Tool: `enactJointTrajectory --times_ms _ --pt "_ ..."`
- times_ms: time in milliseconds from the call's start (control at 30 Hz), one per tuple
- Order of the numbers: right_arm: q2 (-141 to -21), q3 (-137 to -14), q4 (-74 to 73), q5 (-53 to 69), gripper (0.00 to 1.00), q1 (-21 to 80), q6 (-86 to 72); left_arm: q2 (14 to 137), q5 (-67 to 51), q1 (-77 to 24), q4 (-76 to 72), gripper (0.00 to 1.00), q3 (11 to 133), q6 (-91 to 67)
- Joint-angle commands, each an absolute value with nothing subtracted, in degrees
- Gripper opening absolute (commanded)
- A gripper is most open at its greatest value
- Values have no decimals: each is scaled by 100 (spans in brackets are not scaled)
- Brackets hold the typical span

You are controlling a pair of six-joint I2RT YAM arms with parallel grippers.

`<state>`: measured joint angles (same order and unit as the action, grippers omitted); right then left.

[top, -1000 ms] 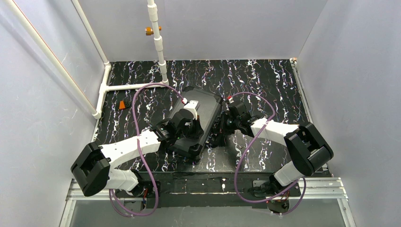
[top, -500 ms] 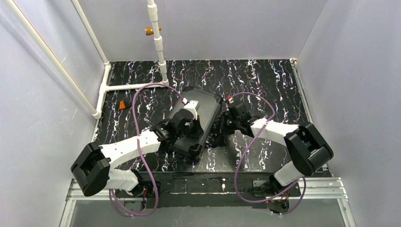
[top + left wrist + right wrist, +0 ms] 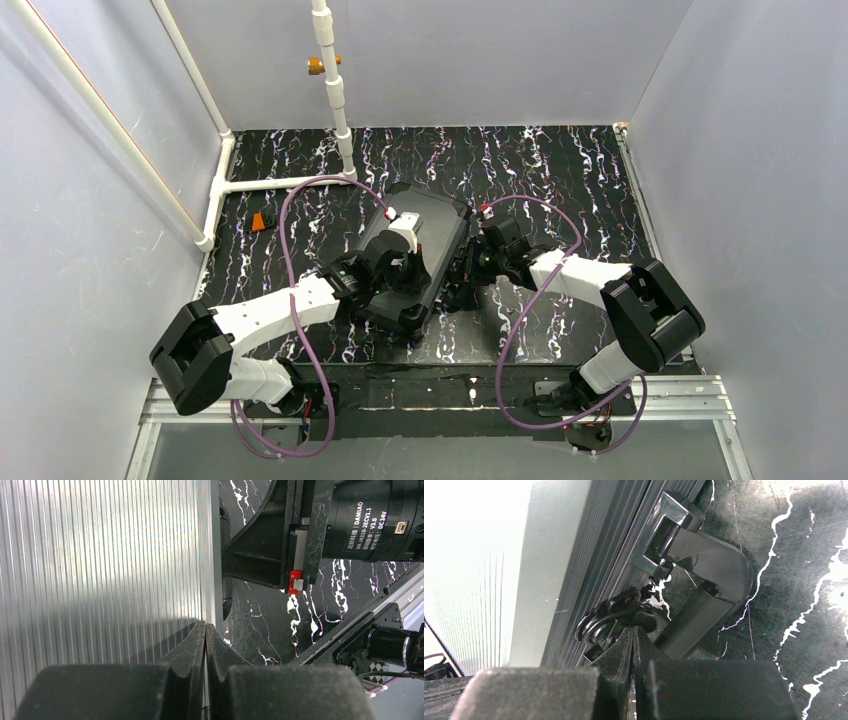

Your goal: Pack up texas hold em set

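Left claw (image 3: pixel 205 630) atop case (image 3: pixel 440 225); right claw (image 3: pixel 633 635) (pinched) beside it.

Case (image 3: pixel 100 570) ribbed, silvery sheen; handle (image 3: pixel 709 565) glossy black plastic; table (image 3: pixel 560 160) black, white-veined, glossy

Table top (image 3: pixel 560 165): black with white marble veining, some purple flecks. Enclosure walls (image 3: pixel 450 60) are plain pale grey on the back, left and right.

White PVC pipe (image 3: pixel 335 95) stands upright at back left, with an orange fitting (image 3: pixel 318 66) on its side partway up. A horizontal pipe run (image 3: pixel 270 184) lies on the table from its foot toward the left wall, and a slanted pipe (image 3: pixel 110 120) leans along that wall.

Small orange-and-black object (image 3: pixel 262 221) sits on the table near the left edge, too small to ID. Aluminium rail (image 3: pixel 690 400) runs along the near edge.
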<state>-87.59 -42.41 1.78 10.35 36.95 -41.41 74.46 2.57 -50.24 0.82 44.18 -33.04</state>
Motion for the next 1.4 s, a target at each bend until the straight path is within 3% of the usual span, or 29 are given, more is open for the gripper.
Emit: enactJointTrajectory --times_ms 0,267,1367 --pt "-8766 -4201 153 823 6 3735 -4095 7864 71 -5175 1458 0 3968 -3199" --pt "-8849 -4214 12 569 1 3733 -4067 7875 62 -5181 1468 0 3990 -3199" --pt "-9591 -4789 59 596 1 3801 -3985 7981 44 -5208 1498 0 4060 -3140"
